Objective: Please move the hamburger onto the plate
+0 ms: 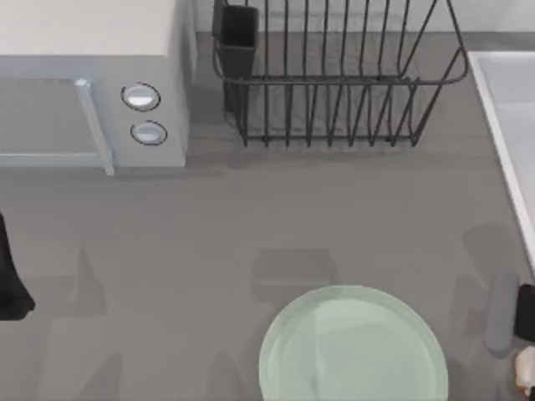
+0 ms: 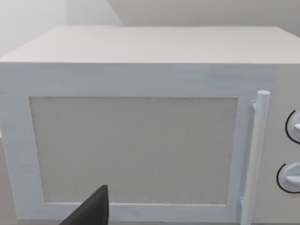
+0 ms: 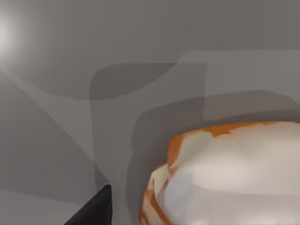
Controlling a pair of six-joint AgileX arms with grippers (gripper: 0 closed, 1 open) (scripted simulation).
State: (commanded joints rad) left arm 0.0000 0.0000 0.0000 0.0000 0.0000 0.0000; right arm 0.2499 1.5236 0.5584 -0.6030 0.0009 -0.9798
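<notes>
The hamburger (image 1: pixel 527 365), cream-white with orange patches, lies at the table's right edge, to the right of the pale mint green plate (image 1: pixel 353 349) at the front centre. My right gripper (image 1: pixel 526 332) hangs just over the hamburger (image 3: pixel 229 173). In the right wrist view one dark finger (image 3: pixel 93 208) stands beside the hamburger with a gap between them, and the gripper is open. The other finger is hidden. My left gripper (image 1: pixel 10 288) is parked at the left edge, open, one finger (image 2: pixel 93 208) showing before the microwave.
A white microwave (image 1: pixel 92 83) stands at the back left. A black wire dish rack (image 1: pixel 334 75) stands at the back centre, and a pale tray or sink edge (image 1: pixel 510 125) runs along the right. Bare grey table lies between the plate and these.
</notes>
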